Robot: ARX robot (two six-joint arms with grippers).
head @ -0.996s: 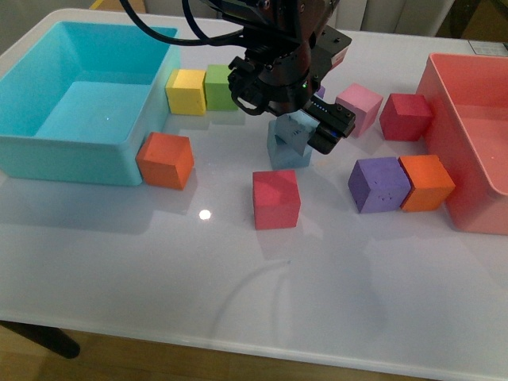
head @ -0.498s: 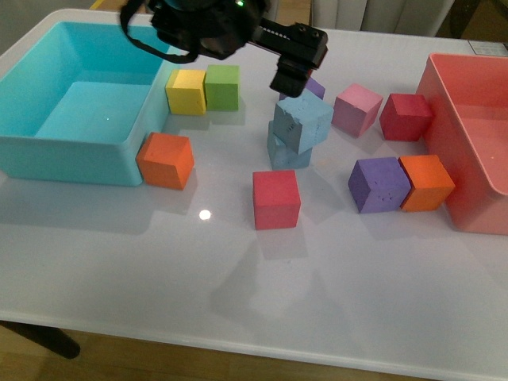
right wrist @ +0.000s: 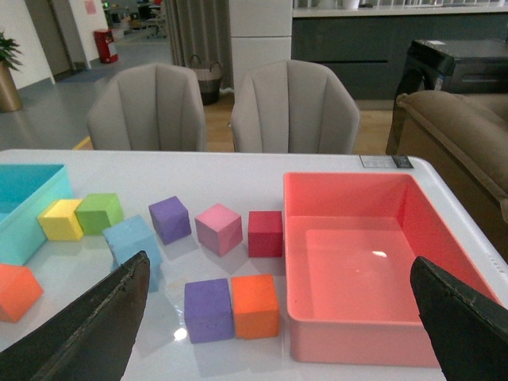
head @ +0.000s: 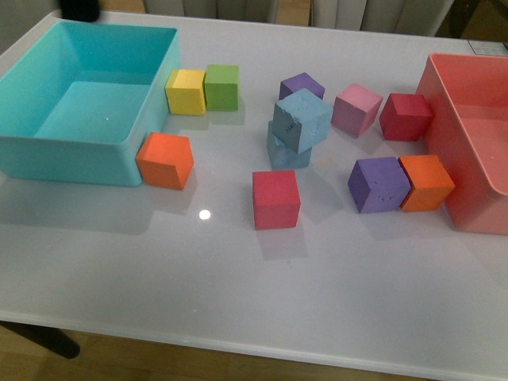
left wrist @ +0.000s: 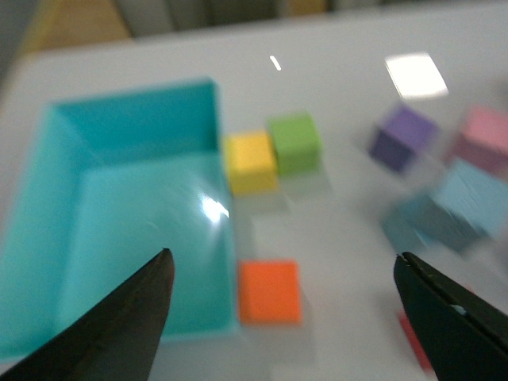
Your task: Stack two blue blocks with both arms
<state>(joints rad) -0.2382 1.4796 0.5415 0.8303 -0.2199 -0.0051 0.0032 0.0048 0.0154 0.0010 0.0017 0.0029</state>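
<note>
Two sky-blue blocks stand stacked in the middle of the white table. The upper blue block (head: pixel 303 119) sits skewed and a little tilted on the lower blue block (head: pixel 284 154). Both arms are out of the front view except a dark bit at the far left corner (head: pixel 79 9). My left gripper (left wrist: pixel 282 260) is open and empty, high above the table near the turquoise bin; the stack (left wrist: pixel 448 214) shows blurred to one side. My right gripper (right wrist: pixel 278 262) is open and empty, raised well back from the table; the stack (right wrist: pixel 131 238) shows beyond one finger.
A turquoise bin (head: pixel 87 28) stands at the left and a pink bin (head: pixel 444 103) at the right. Loose cubes ring the stack: orange (head: pixel 165 159), red (head: pixel 276 199), purple (head: pixel 379 184), orange (head: pixel 426 182), yellow (head: pixel 186 90), green (head: pixel 222 86), purple (head: pixel 302 85), pink (head: pixel 357 109), dark red (head: pixel 406 116).
The left arm has let go of the upper blue block and drawn up and left, out of the front view. The block stays on the lower one.
</note>
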